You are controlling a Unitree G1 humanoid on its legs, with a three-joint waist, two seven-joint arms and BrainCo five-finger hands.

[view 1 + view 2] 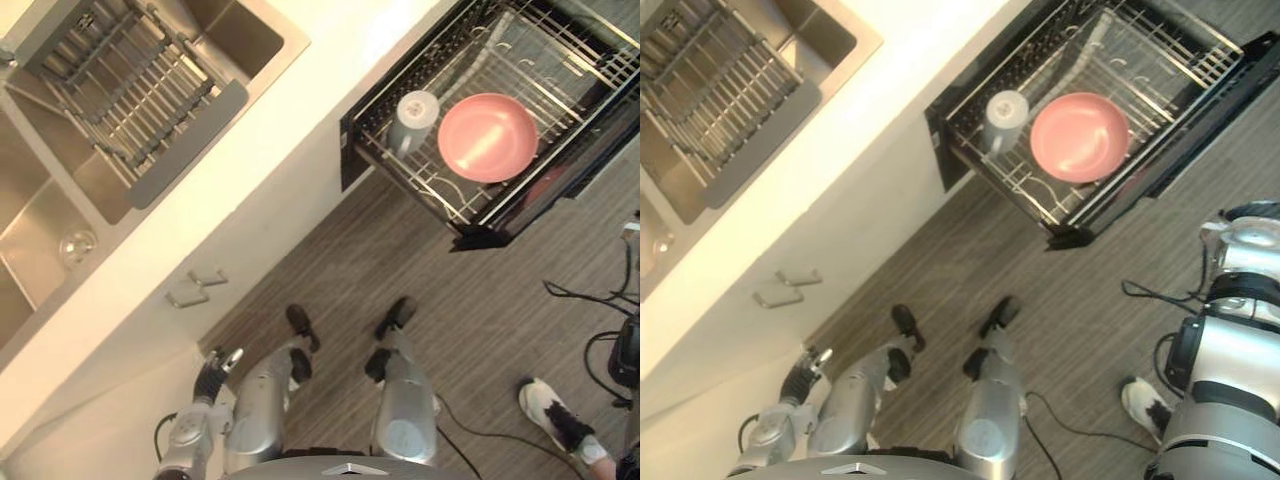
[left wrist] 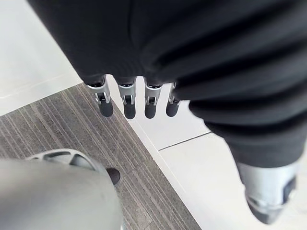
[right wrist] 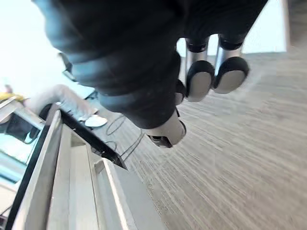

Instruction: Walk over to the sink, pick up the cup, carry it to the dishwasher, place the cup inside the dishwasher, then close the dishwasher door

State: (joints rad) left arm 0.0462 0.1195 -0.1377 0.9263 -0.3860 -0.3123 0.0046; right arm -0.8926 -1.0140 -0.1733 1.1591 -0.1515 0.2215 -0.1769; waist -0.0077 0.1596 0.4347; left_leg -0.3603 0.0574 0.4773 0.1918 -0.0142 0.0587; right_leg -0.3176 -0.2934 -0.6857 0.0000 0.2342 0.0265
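The left robot hand (image 1: 218,368) hangs low in the lower left of the head views, arm down along the body and close to the white cabinet front. In its wrist view the silver fingers (image 2: 125,103) point straight down in an even row, dark tips level. The thumb (image 2: 266,201) stands apart, and the hand is relaxed and empty. The right robot hand (image 3: 201,81) also hangs over the floor, its rounded dark fingertips loosely bent with the thumb below them, and nothing is in its grasp.

The floor (image 1: 480,300) is grey-brown planking with a fine streaked grain. A person's white shoe (image 1: 555,418) stands on it at the lower right. Two slim metal handles (image 1: 195,287) sit on the flat white cabinet front at centre left. Above them the smooth pale counter (image 1: 300,110) runs diagonally across the frame.

In the upper left the brushed-steel sink (image 1: 40,215) is set into the counter, a square-cornered basin. A grey drying rack (image 1: 130,90) of parallel bars spans it.

At the upper right the dishwasher rack (image 1: 545,55) is pulled out over the floor — a basket of thin bright wire in a black frame. The cup (image 1: 415,115) stands in its left part. It is a pale grey cylinder with its round base facing the camera. Just beside it, to the right, lies a round pink plate (image 1: 488,137) — matte, shallow, face up. Both hands are well apart from the cup.
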